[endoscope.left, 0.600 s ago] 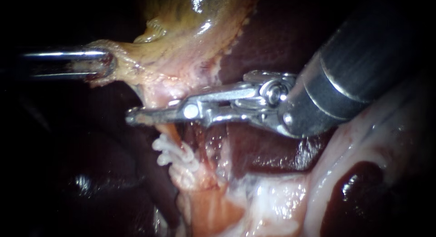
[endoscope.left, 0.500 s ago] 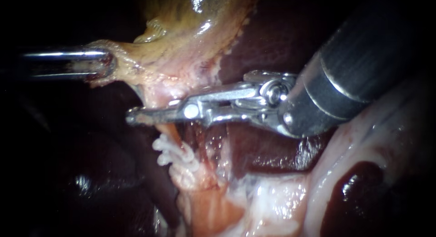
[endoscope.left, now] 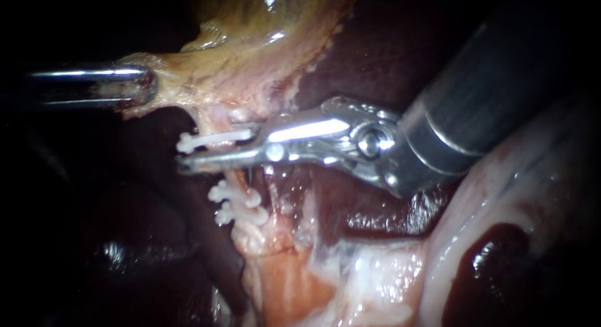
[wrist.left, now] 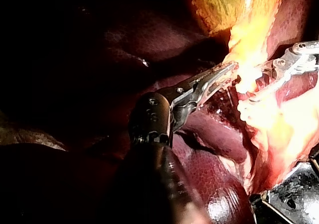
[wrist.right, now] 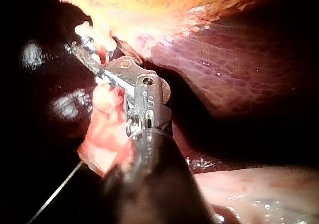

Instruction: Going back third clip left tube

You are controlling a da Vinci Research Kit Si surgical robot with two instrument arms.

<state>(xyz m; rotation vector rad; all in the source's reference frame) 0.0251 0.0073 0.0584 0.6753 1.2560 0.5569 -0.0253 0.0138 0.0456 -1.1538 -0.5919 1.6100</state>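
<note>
Opening narrowly after clamping: slender silver right instrument (endoscope.left: 183,153), jaws now empty. Fresh white plastic clip (endoscope.left: 213,139) left across pale pink left tube (endoscope.left: 236,178), above two other white clips (endoscope.left: 236,208). Thin steel left instrument (endoscope.left: 145,88) gripping yellowish gallbladder (endoscope.left: 263,57) edge. Withdrawal probably next.

- In the endoscope view the dark red liver (endoscope.left: 369,57) is the bed that bears everything, filling the upper right and the centre of the frame.
- The yellow-green gallbladder (endoscope.left: 250,20) lies against it at top centre, its pale lower edge drawn out towards the left.
- Pale, glistening tissue (endoscope.left: 501,195) lies over the liver along the lower right.
- A pink tube (endoscope.left: 282,277) rises from bottom centre across the liver, with white clips (endoscope.left: 238,208) on it.
- In the left wrist view a dark speckled surface (wrist.left: 294,199) shows past the liver's edge, beside the pale tissue; what it is cannot be told.
</note>
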